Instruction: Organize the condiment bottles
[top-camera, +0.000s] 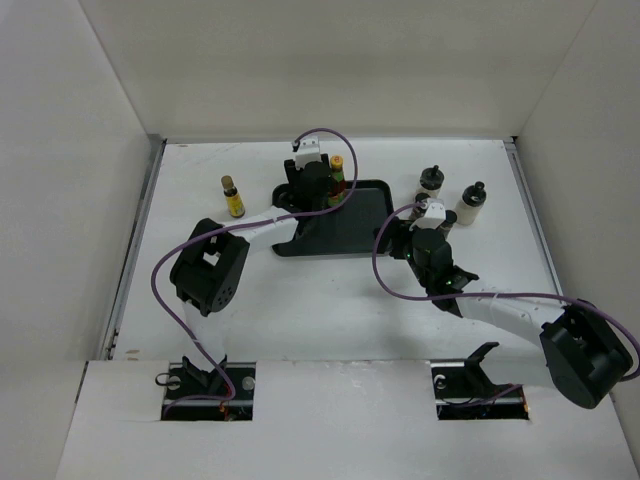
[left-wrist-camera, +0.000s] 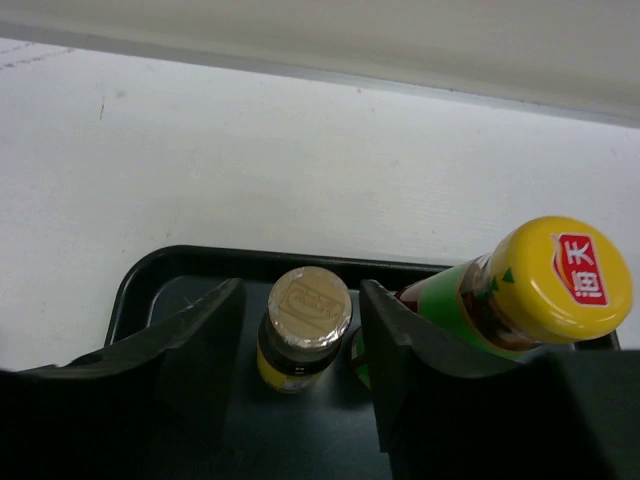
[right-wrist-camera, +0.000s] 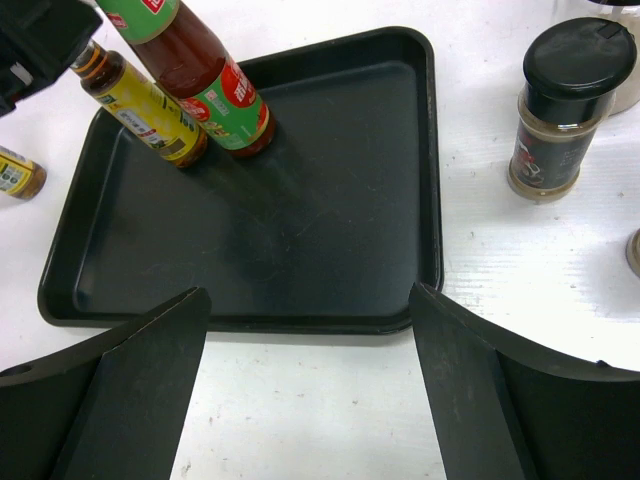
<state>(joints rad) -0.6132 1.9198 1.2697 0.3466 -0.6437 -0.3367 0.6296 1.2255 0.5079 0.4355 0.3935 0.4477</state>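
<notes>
Inside the tray's (left-wrist-camera: 160, 275) far edge the yellow-labelled bottle (left-wrist-camera: 300, 340) stood beside the red-sauce bottle (left-wrist-camera: 520, 290), the left claw (left-wrist-camera: 302, 300) spread around it — light, probably slick and tippy — best pinched under its cap.

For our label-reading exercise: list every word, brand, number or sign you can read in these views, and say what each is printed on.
"海天": red patch on the yellow cap of the red-sauce bottle.
Brown cap: embossed mark, not readable.
Red-sauce bottle's label: white characters, too blurred.
Yellow-labelled bottle: print too small.
Dark jar: label too blurred.
</notes>
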